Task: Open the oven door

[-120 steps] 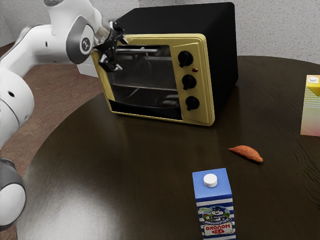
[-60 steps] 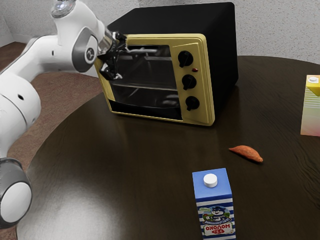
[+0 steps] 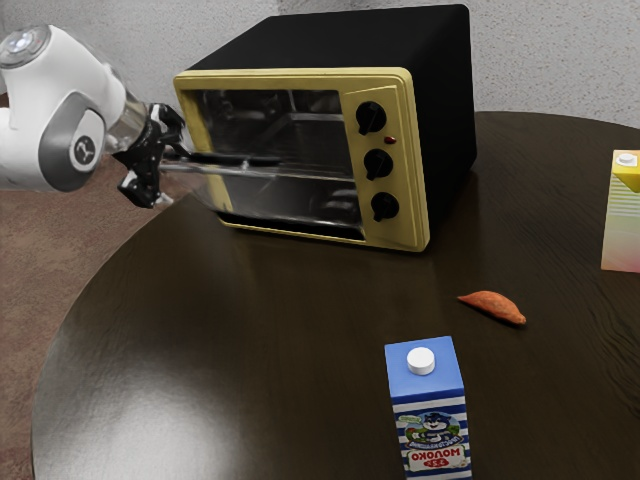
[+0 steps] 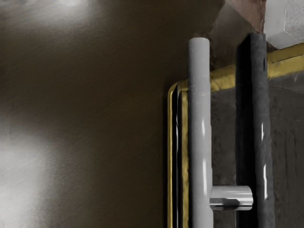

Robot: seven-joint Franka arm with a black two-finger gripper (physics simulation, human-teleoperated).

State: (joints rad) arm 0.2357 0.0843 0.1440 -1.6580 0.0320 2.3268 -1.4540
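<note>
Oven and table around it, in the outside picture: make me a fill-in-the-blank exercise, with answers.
The oven has ____ round black knobs.
The oven door isn't shut but partly ____.
The blue-topped carton has a ____ cap.
Missing words: three; open; white.

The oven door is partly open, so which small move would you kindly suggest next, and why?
I would probably ease the claw slightly down and away from the oven, bringing the handle along: the door tilts out of the gold frame but is not yet lowered flat, and the claw sits at the handle's end.
</note>
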